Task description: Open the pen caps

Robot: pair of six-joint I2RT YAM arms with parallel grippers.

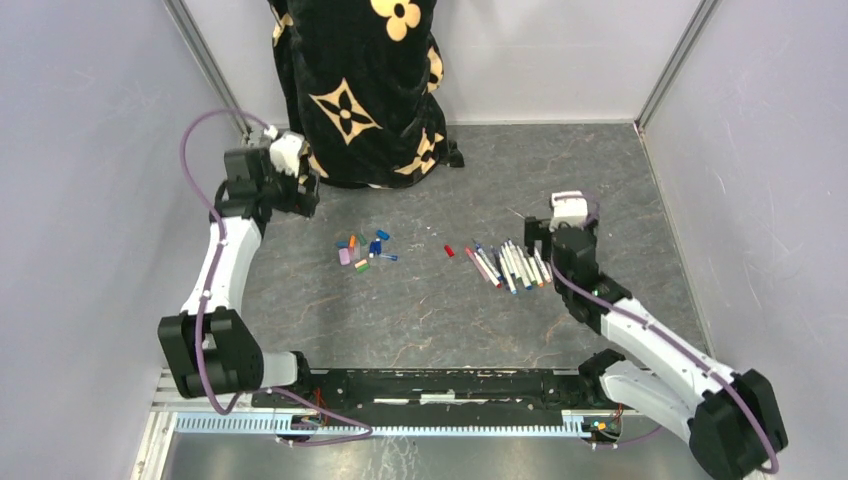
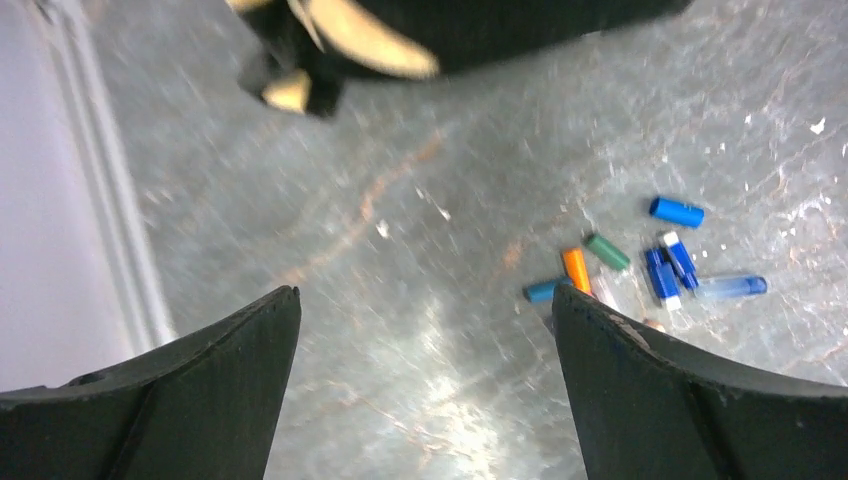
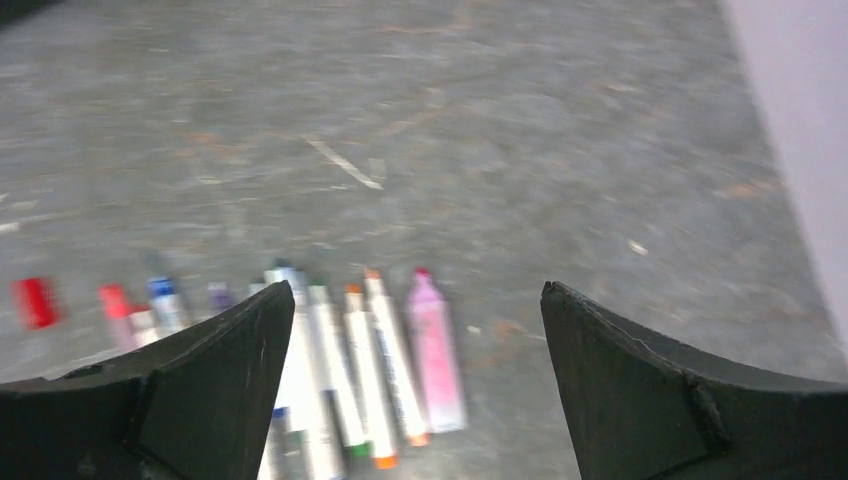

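Observation:
Several loose pen caps (image 1: 362,250) in blue, orange, green and pink lie in a cluster left of centre; they also show in the left wrist view (image 2: 650,265), to the right of the fingers. Several white-barrelled pens (image 1: 510,265) lie in a row right of centre, with one red cap (image 1: 449,251) beside them. In the right wrist view the pens (image 3: 370,370) lie below and between the fingers, toward the left one. My left gripper (image 1: 300,190) is open and empty, above and a little to the left of the caps. My right gripper (image 1: 540,235) is open and empty, just right of the pens.
A black blanket with cream flower prints (image 1: 365,90) hangs at the back, left of centre, close to the left gripper. Grey walls enclose the table on left (image 1: 90,180), right (image 1: 760,150) and back. A rail (image 1: 440,385) runs along the near edge.

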